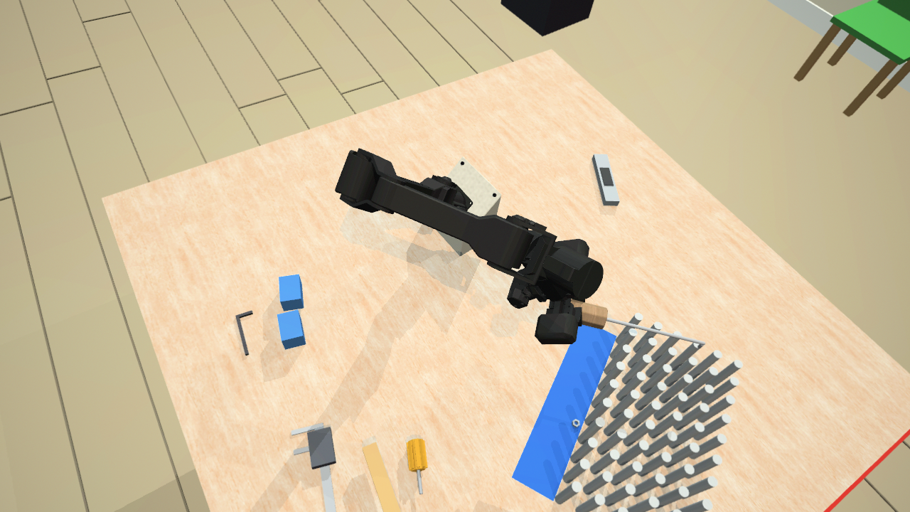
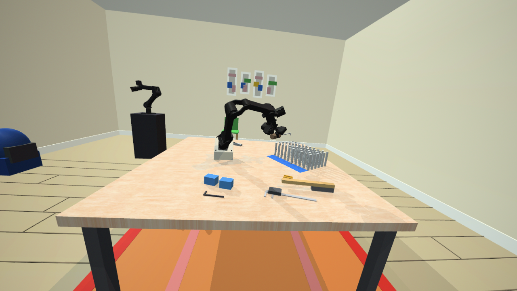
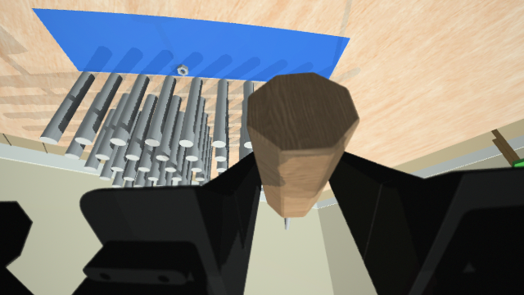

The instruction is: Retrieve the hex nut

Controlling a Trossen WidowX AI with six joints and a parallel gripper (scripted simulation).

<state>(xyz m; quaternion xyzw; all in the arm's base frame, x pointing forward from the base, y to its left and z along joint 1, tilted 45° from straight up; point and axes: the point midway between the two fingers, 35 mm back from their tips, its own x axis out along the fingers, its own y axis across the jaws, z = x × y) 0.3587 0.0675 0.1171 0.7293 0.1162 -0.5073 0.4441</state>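
My gripper (image 1: 577, 311) (image 2: 276, 133) (image 3: 291, 156) is shut on the wooden handle (image 1: 594, 316) (image 2: 274, 136) (image 3: 304, 115) of a hook tool. Its thin rod (image 1: 655, 331) (image 2: 285, 135) reaches over the arm-side end of the spacers, above their tops in the exterior view. The hex nut (image 1: 576, 422) (image 3: 182, 70) lies on the blue taped strip (image 1: 544, 439) (image 2: 287, 163) (image 3: 246, 41), close to its spacer-side edge, with no tool against it. The metal spacers (image 1: 717, 407) (image 2: 310, 161) (image 3: 222, 115) stand upright where visible; the handle hides some in the wrist view.
Two blue blocks (image 1: 291, 290) (image 1: 291, 326) and a black hex key (image 1: 242, 334) lie on the left in the top view. A caliper (image 1: 321, 446) (image 2: 274, 190), a wooden bar (image 1: 380, 474) (image 2: 307, 182) and a yellow screwdriver (image 1: 416, 454) lie nearer. A grey device (image 1: 606, 180) lies beyond the arm base.
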